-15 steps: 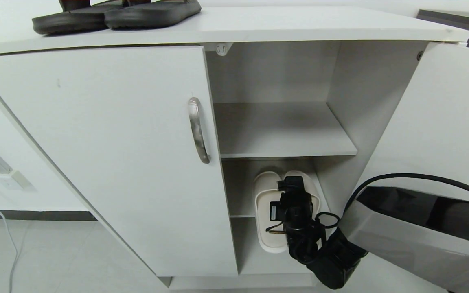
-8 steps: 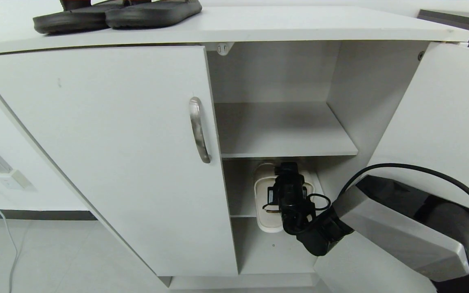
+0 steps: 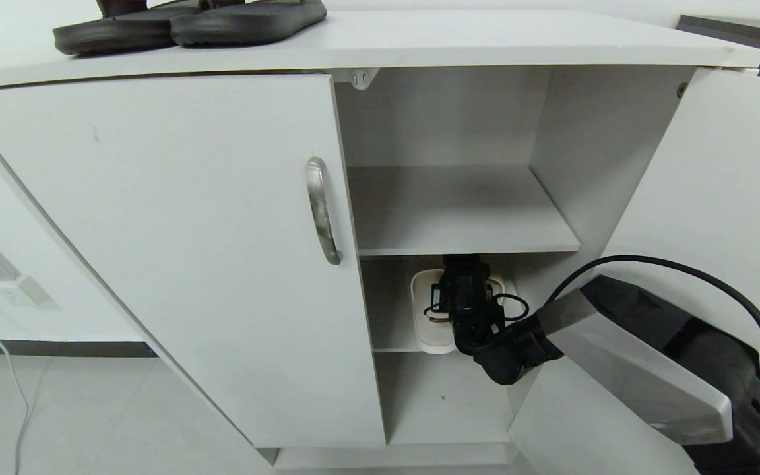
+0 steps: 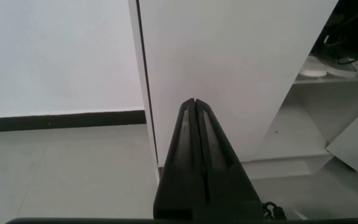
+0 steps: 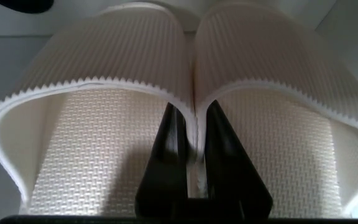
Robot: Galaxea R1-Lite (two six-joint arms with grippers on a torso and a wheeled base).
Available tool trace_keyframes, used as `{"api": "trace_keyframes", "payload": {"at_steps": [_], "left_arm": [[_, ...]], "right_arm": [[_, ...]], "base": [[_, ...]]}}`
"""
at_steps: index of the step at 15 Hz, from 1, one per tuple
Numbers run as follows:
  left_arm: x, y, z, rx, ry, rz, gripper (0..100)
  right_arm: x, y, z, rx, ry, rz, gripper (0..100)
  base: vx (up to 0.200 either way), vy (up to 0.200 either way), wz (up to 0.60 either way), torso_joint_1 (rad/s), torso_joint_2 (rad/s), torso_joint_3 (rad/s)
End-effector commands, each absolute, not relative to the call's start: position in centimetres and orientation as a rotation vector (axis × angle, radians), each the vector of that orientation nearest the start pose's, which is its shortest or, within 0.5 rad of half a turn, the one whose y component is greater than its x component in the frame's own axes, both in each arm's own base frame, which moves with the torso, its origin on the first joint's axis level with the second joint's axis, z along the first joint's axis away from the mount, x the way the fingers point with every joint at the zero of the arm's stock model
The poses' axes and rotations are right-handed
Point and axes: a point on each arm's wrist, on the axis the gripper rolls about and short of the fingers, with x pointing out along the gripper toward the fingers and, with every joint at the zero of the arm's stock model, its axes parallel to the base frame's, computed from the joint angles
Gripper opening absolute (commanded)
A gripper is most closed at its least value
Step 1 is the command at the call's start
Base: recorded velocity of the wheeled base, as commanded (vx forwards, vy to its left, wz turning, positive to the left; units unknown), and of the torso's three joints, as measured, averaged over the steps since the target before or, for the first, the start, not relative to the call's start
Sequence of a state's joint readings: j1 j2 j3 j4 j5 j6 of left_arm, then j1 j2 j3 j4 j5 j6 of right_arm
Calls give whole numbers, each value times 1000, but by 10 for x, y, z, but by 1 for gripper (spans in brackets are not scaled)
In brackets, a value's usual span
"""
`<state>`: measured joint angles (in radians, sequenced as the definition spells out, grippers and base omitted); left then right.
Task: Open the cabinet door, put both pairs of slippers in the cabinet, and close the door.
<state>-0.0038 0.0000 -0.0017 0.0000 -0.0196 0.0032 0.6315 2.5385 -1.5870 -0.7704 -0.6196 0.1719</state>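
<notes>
Head view: the cabinet [image 3: 485, 39] has its right door [image 3: 716, 198] swung wide open, so step one is done. The left door [image 3: 156, 231] is shut, and its metal handle [image 3: 322, 211] is untouched.

The right gripper [image 3: 464, 270] reaches into the right half, just under the upper shelf [image 3: 452, 211]. It holds the white slippers [image 3: 429, 323] over the lower shelf [image 3: 390, 344]. The toes point to the far wall and the heels sit near the shelf's front edge. I can't tell whether the soles are fully down on the board.

Right wrist view: the jaws are clenched on the two inner side walls of the white slippers, pinching the pair together side by side. The pair is not let go yet.

Left wrist view: the left gripper [image 4: 194, 106] hangs low over the floor [image 4: 61, 168], in front of the shut left door. Its jaws are pressed together with nothing between them.

The dark slippers [image 3: 189, 26] lie on the cabinet top at the far left, side by side and well apart from both grippers.

Progress, as a judgement: roughly a third to a half done. The first pair is inside but needs releasing. Still left are pulling the arm out, fetching the dark pair from the top, placing it inside, and closing the right door.

Contents: the lower shelf has the white pair. The upper shelf looks like a fair spot for the dark pair.
</notes>
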Motion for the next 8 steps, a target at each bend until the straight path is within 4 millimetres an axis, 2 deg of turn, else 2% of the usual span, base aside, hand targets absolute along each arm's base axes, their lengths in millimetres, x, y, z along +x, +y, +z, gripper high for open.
{"api": "trace_keyframes", "payload": {"at_steps": [1, 8], "left_arm": [[-23, 0, 76, 3, 0, -23, 0], [-23, 0, 76, 3, 0, -23, 0]], "right_arm": [[421, 290, 47, 66, 150, -1, 0], [421, 290, 38, 52, 171, 8, 0]], "base": [[0, 0, 0, 0, 0, 0], [0, 0, 0, 0, 0, 0]]}}
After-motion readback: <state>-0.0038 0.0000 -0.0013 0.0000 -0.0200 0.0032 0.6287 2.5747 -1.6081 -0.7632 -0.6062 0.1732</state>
